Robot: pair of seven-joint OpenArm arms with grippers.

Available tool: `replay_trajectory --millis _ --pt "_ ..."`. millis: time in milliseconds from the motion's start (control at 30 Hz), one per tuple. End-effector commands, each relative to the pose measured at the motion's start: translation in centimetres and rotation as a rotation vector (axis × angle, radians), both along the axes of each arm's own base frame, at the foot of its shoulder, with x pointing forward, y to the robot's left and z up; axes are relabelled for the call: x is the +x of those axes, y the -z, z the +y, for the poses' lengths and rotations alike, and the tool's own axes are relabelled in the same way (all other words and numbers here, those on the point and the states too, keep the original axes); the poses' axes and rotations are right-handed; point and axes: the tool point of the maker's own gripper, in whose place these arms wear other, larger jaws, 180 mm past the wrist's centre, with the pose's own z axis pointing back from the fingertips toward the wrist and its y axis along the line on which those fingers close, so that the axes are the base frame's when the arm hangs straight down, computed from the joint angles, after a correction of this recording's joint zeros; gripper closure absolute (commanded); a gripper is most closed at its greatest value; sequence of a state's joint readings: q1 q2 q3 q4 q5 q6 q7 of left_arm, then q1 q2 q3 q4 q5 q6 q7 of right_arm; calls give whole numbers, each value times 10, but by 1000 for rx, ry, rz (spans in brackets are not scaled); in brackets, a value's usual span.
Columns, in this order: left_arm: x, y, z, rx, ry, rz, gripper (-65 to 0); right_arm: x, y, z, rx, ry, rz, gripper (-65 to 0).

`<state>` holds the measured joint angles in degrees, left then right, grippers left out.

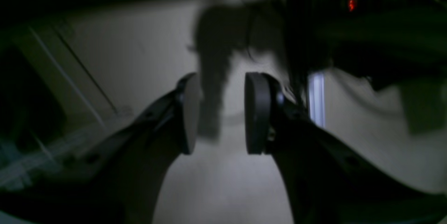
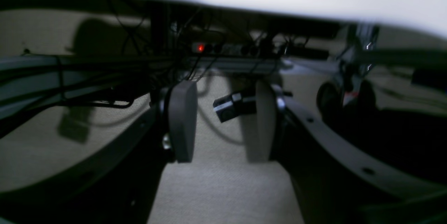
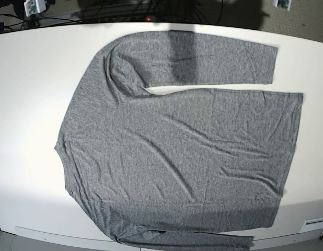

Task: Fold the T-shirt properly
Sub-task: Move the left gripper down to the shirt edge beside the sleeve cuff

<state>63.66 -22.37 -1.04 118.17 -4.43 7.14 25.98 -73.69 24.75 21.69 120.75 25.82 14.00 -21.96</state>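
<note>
From my remote seat, the base view looked straight down on a white table (image 3: 25, 104) with the T-shirt (image 3: 172, 157) spread flat across most of it. The T-shirt was heather grey, long-sleeved and plain, with soft wrinkles running across its body. At the near edge of the table one sleeve (image 3: 187, 241) lay along the rim, partly hanging past it. Farther back, the body of the garment covered the middle of the table, its hem toward the right of that view and its shoulders toward the left. Beyond the body, the other sleeve (image 3: 203, 63) lay straight toward the right, a narrow strip of bare table showing between it and the body. A dark shadow fell across that far sleeve. Only the tips of both arms appeared in the base view, at its top edge.

My left wrist camera was dim and blurred. It showed the left gripper (image 1: 221, 112) with its two pads parted and nothing between them, a pale surface and a dark shadow behind.

My right wrist camera showed the right gripper (image 2: 223, 121) with its pads likewise spread and empty. Past them sat a small black box-shaped device (image 2: 232, 107), then a tangle of dark cables (image 2: 139, 42) and a tiny red light (image 2: 200, 47). No fabric appeared in either wrist view.
</note>
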Motion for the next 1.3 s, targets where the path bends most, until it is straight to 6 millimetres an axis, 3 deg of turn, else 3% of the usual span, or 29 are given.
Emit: replay_trajectory --millis 0,167,367,633,733,800,900,1033,1267 --pt "10 -14 2 23 19 -45 -215 6 -8 3 5 -10 -27 -286" --pt "51 -52 -4 48 63 -199 -215 64 -29 5 -14 -40 -236 -286" --pt "91 -67 -7 43 70 -331 -215 120 -45 -4 -119 -83 -408 -286" --pt "178 -142 -20 199 271 -795 -215 165 -69 -5 -159 -73 -578 -286" --pt "197 -154 -18 219 256 -848 -215 176 -76 -6 -178 -81 -619 -286" --pt "205 -162 -18 224 255 -881 -215 184 -82 -3 -251 -179 -651 -286" --pt "212 -161 -30 194 323 -876 -215 194 -88 10 -366 -432 -680 -286" --pt "205 -137 -50 5 339 -744 -215 198 -90 26 -418 -700 -681 -286" --pt "207 -106 -55 -41 444 -633 -215 200 -88 12 -573 -872 -605 -286"
